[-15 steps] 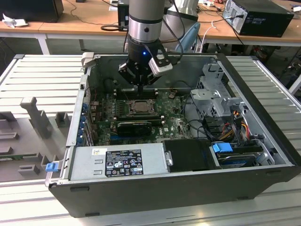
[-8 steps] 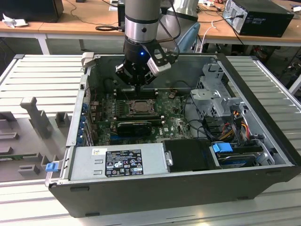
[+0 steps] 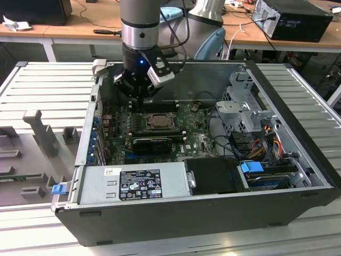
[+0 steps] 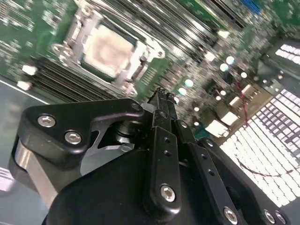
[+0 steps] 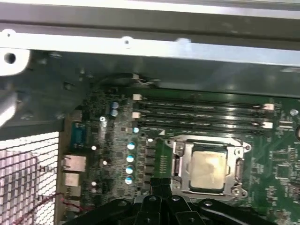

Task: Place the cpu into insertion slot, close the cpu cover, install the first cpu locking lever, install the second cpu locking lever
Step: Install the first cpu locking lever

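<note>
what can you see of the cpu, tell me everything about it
The cpu is a small, flat, square chip with a dull, pale silver-grey metal top. It lies level in the insertion slot on the green motherboard. The cpu cover, a metal frame, lies flat around its edges, leaving the top bare through the cut-out. The hand is off to one side and does not touch it.

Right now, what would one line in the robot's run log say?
gripper: shut, nothing held, over motherboard beside socket | cpu: seated in insertion slot | cpu cover: down around cpu
</note>
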You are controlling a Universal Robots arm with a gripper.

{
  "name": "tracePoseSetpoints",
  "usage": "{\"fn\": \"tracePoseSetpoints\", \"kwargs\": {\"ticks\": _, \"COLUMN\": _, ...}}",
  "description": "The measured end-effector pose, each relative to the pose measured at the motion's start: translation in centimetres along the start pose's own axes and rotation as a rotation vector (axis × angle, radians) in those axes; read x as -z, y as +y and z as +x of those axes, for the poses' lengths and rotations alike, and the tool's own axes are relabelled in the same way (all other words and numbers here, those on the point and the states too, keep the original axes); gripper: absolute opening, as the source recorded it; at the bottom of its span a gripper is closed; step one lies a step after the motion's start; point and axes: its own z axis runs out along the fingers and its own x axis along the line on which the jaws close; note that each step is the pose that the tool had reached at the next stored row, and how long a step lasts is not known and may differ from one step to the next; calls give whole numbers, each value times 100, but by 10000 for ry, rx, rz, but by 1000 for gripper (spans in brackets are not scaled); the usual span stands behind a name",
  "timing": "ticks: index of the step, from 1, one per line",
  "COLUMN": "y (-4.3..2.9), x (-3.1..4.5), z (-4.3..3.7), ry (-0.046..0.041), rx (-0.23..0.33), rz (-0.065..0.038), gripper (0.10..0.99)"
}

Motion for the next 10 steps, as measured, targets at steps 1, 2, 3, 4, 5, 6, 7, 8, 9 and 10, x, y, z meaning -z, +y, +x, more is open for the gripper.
{"fn": "tracePoseSetpoints", "kwargs": {"ticks": 1, "y": 2, "x": -1, "z": 26, "ry": -2, "rx": 3, "rz": -13, "gripper": 106}}
{"fn": "tracePoseSetpoints", "kwargs": {"ticks": 2, "y": 8, "x": -3, "z": 66, "ry": -6, "rx": 5, "rz": -35, "gripper": 106}}
{"fn": "tracePoseSetpoints", "kwargs": {"ticks": 3, "y": 14, "x": -5, "z": 87, "ry": -8, "rx": 6, "rz": -45, "gripper": 106}}
{"fn": "tracePoseSetpoints", "kwargs": {"ticks": 4, "y": 22, "x": -6, "z": 108, "ry": -10, "rx": 10, "rz": -54, "gripper": 106}}
{"fn": "tracePoseSetpoints", "kwargs": {"ticks": 5, "y": 35, "x": -7, "z": 121, "ry": -10, "rx": 14, "rz": -60, "gripper": 106}}
{"fn": "tracePoseSetpoints", "kwargs": {"ticks": 6, "y": 50, "x": -7, "z": 127, "ry": -10, "rx": 17, "rz": -60, "gripper": 106}}
{"fn": "tracePoseSetpoints", "kwargs": {"ticks": 7, "y": 96, "x": -8, "z": 131, "ry": -10, "rx": 25, "rz": -62, "gripper": 106}}
{"fn": "tracePoseSetpoints", "kwargs": {"ticks": 8, "y": 126, "x": -9, "z": 132, "ry": -10, "rx": 33, "rz": -61, "gripper": 106}}
{"fn": "tracePoseSetpoints", "kwargs": {"ticks": 9, "y": 150, "x": -9, "z": 131, "ry": -10, "rx": 41, "rz": -60, "gripper": 106}}
{"fn": "tracePoseSetpoints", "kwargs": {"ticks": 10, "y": 189, "x": -9, "z": 132, "ry": -9, "rx": 51, "rz": -60, "gripper": 106}}
